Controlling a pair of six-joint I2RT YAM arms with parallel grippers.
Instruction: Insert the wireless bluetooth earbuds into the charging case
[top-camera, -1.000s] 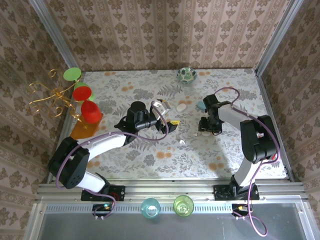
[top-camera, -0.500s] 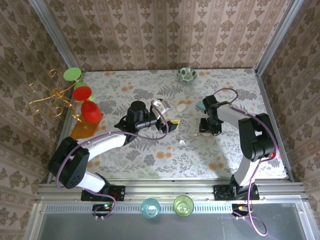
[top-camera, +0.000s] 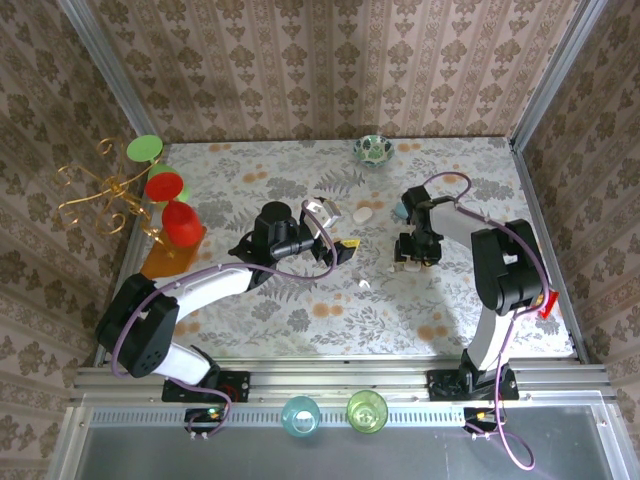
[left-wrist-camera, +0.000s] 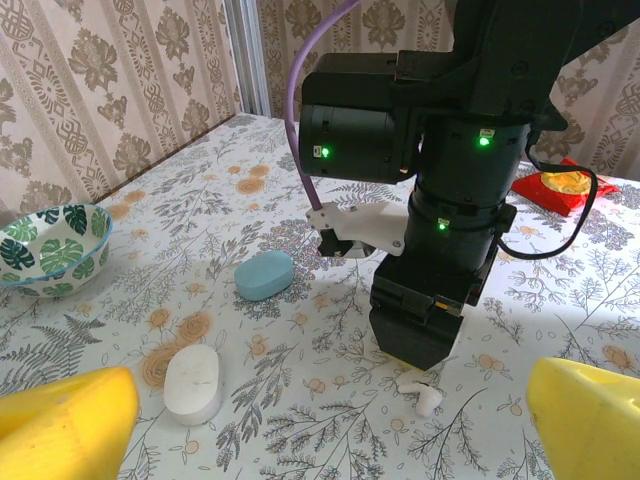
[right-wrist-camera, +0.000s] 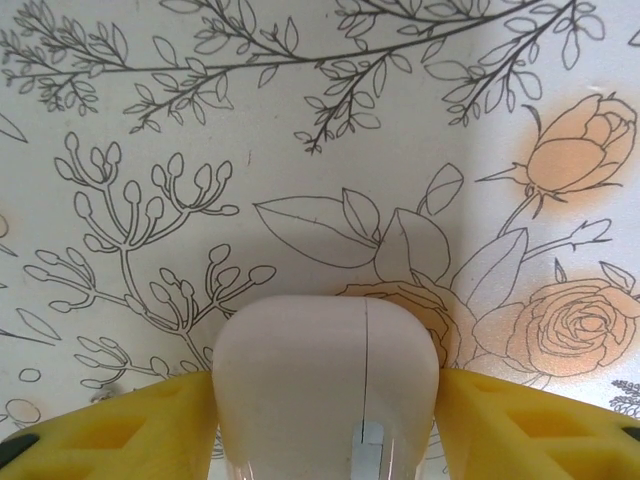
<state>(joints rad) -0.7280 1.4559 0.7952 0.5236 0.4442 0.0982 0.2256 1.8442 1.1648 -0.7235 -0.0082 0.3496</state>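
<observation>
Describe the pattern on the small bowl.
The bowl has green leaves on white; clearest in left wrist view.

The right arm folds in toward the middle of the table: its thick upper link, further right a second ago, now leans left and sits nearer the wrist. The purple cable loop (top-camera: 445, 180) above the wrist swings a little further left. The right gripper (top-camera: 410, 258) edges slightly left and toward the far side, a small shift, with the white case (right-wrist-camera: 325, 375) between its yellow pads. As the arm draws aside, a red packet (top-camera: 545, 302) comes further into sight at its right, only partly showing at first.
</observation>
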